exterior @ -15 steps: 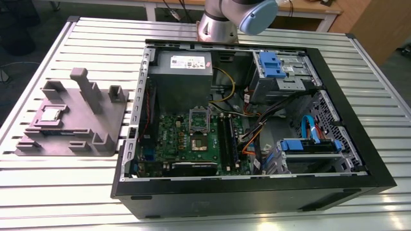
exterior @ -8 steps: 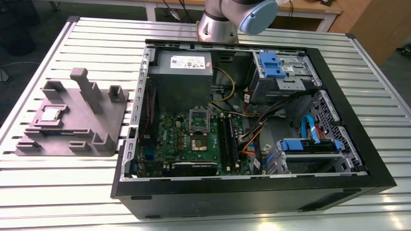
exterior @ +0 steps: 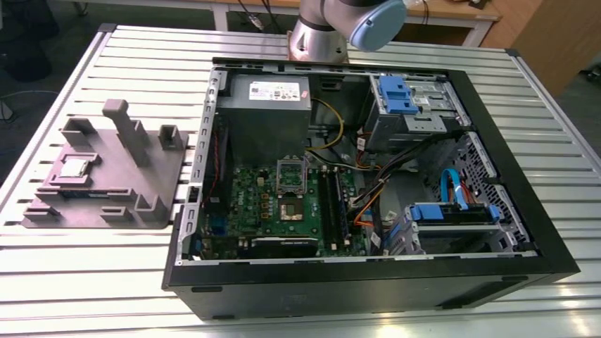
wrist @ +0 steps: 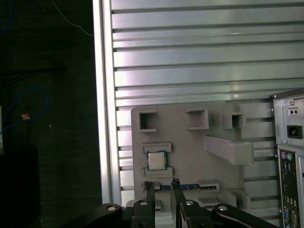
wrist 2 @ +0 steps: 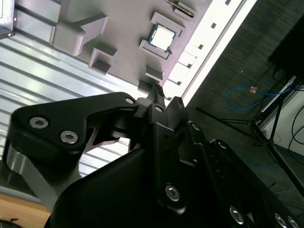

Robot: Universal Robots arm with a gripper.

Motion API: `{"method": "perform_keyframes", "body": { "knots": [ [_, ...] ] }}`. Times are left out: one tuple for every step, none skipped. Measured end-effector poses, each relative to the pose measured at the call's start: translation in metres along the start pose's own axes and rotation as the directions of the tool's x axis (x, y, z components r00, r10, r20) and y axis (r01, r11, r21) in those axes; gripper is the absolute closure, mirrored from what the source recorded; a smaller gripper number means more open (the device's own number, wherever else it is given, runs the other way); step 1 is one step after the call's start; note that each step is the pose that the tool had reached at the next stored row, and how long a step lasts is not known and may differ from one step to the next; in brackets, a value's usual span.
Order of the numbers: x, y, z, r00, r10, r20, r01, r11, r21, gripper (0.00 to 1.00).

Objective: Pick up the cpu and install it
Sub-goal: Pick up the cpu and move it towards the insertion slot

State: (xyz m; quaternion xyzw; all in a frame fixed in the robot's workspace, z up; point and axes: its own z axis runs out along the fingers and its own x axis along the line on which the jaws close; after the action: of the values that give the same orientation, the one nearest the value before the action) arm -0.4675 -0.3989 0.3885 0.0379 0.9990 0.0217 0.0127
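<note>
We see the cpu (exterior: 75, 167) lying flat, metal top up, in a shallow pocket of the gray fixture (exterior: 155, 176). The fixture sits on the slatted table (exterior: 94, 282) at the exterior view's left, beside the pc case (exterior: 376, 285) but apart from it. So the cpu is outside the case, well apart from the motherboard (exterior: 324, 211).

The case lies w/ its open side up. Inside, the socket bracket (exterior: 289, 174) stands upright at the far edge of the socket (exterior: 289, 204), approx. mid-board. The power supply (exterior: 267, 91) fills the far left corner, and blue drive brackets (exterior: 395, 95) sit on the right side. A section of the arm (exterior: 329, 32) shows at the far edge of the table.

In the first wrist view the gripper (wrist: 162, 185) hangs over the fixture, its tips lining up w/ a blue strip (wrist: 190, 187) just beside the cpu. Its fingers (wrist: 149, 197) stand a narrow gap apart w/ nothing between them, and no contact w/ the cpu. It hangs well above the fixture. Both wrist views show the cpu seated square in its pocket. The case's rear panel (wrist: 289, 156) shows w/ its ports.
</note>
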Motion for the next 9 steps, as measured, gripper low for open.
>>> {"method": "perform_keyframes", "body": {
  "knots": [
    [0.0,0.0,0.0,1.0,0.0,0.0,0.0,1.0,-0.0001,0.71],
    [0.0,0.0,0.0,1.0,0.0,0.0001,0.0,1.0,-0.0001,0.65],
    [0.0001,0.0,0.0,1.0,0.0,0.0,0.0,1.0,-0.0001,0.65],
    [0.0,0.0,0.0,1.0,0.0,0.0,0.0,1.0,-0.0001,0.59],
    [0.0001,0.0,0.0,1.0,0.0,0.0,0.0,1.0,0.0,0.53],
    [0.0001,0.0,0.0,1.0,0.0,0.0,0.0,1.0,0.0,0.47],
    [0.0001,0.0,0.0,1.0,0.0,0.0001,0.0,1.0,-0.0001,0.47],
    [0.0001,0.0,0.0,1.0,0.0,0.0001,0.0,1.0,-0.0001,0.42],
    [0.0001,0.0,0.0,1.0,0.0,0.0,0.0,1.0,0.0,0.42]
  ]
}}
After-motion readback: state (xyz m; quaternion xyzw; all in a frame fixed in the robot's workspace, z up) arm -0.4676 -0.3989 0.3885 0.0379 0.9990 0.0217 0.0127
